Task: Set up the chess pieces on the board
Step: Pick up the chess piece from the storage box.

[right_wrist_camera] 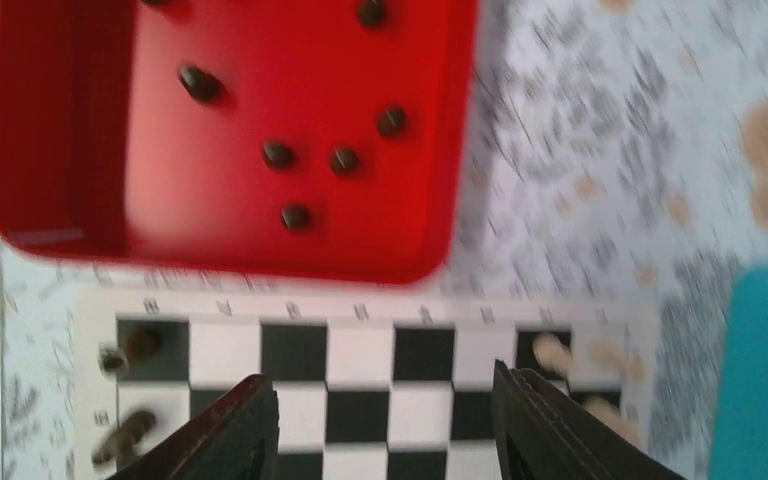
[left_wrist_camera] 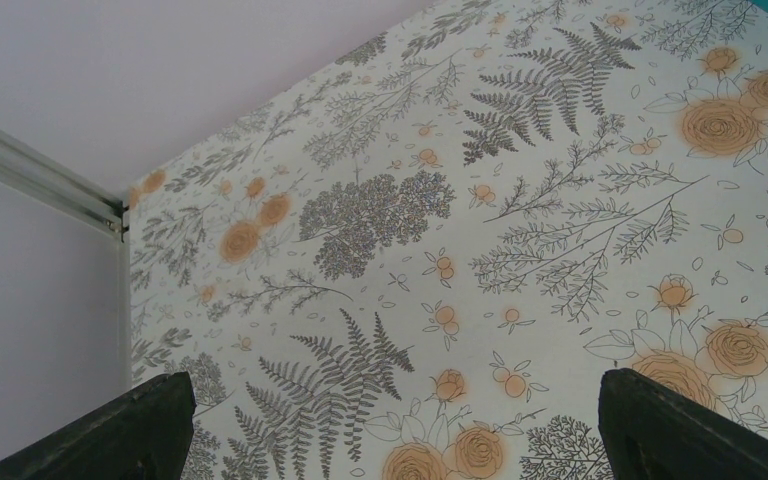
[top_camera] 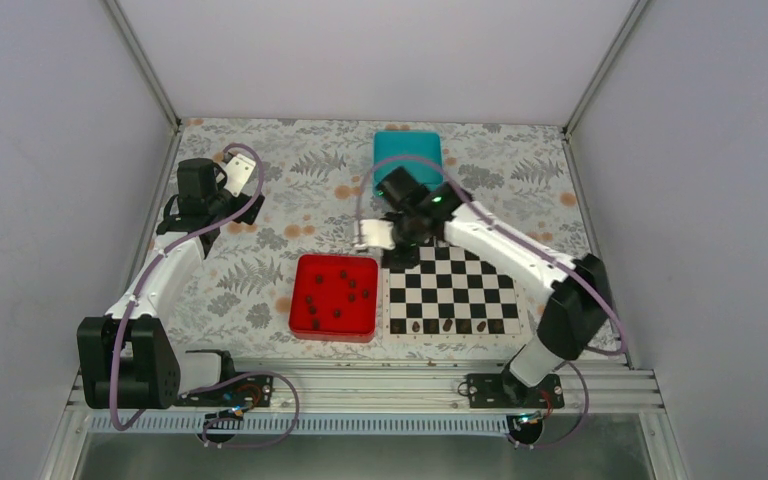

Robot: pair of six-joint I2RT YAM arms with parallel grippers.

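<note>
Right fingers (right_wrist_camera: 230, 435) spread, empty, above board (right_wrist_camera: 360, 350); left fingers (left_wrist_camera: 680, 430) spread wide, overhead view's upper left; chess pieces (right_wrist_camera: 278, 153) in red tray (right_wrist_camera: 60, 150).

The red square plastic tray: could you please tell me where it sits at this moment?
In the top view, the red square tray lies near the front edge of the table, just left of the checkered chessboard.

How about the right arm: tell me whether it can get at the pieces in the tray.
Probably yes. The right gripper hangs open and empty over the board, at its edge next to the tray. The pieces lie loose in the open tray, with nothing in between.
</note>
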